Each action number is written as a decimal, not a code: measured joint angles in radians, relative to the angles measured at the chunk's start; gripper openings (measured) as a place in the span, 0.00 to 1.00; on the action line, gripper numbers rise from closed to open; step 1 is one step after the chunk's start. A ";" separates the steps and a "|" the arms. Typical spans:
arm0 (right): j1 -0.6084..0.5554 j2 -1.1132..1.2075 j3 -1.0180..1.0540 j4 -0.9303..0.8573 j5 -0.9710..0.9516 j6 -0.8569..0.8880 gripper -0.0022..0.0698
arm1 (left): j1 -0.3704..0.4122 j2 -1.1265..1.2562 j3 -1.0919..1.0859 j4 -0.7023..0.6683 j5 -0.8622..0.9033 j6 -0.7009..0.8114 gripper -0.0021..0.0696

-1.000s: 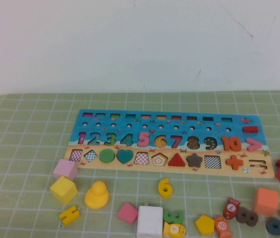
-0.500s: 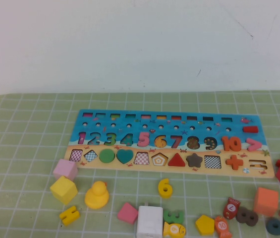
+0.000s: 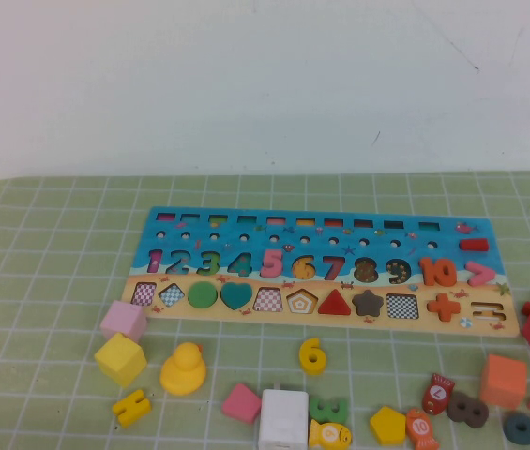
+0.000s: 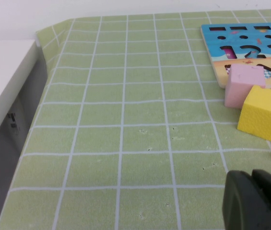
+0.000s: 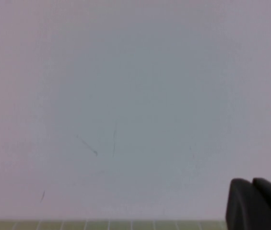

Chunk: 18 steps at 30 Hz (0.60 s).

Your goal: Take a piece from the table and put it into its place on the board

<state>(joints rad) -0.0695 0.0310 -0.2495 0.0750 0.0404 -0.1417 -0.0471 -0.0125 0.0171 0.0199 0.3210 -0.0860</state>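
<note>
board [image 3: 316, 272]: flat, blue and tan, cut-out slots, mid-table on the green grid cloth [image 3: 49, 281]. yellow 6 [image 3: 312, 355]: loose, just in front of the board. left gripper [image 4: 257, 201]: only in its wrist view, low over cloth near pink cube [image 4: 243, 85] and yellow cube [image 4: 262, 112]; dark fingers pressed together, holding nothing. right gripper [image 5: 257, 203]: facing the white wall, fingers together, empty.

The right gripper [image 5: 253, 203] shows as dark jaws pressed together, facing a pale scuffed wall [image 5: 125, 96], with a strip of green-gridded table [image 5: 101, 224] below.
</note>
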 joint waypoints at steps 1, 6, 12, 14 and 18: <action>0.000 0.031 -0.038 0.001 0.053 -0.005 0.03 | 0.000 0.000 0.000 0.000 0.000 0.000 0.03; 0.000 0.252 -0.280 0.002 0.371 -0.001 0.03 | 0.000 0.000 0.000 0.000 0.000 0.000 0.03; 0.000 0.545 -0.503 0.002 0.650 0.000 0.03 | 0.000 0.000 0.000 0.000 0.000 0.000 0.03; 0.000 0.612 -0.537 0.002 0.672 -0.008 0.03 | 0.000 0.000 0.000 0.000 0.000 0.000 0.03; 0.000 0.735 -0.533 0.004 0.630 -0.008 0.03 | 0.000 0.000 0.000 0.000 0.000 0.000 0.03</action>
<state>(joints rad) -0.0695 0.7664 -0.7829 0.0793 0.6701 -0.1493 -0.0471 -0.0125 0.0171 0.0199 0.3210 -0.0860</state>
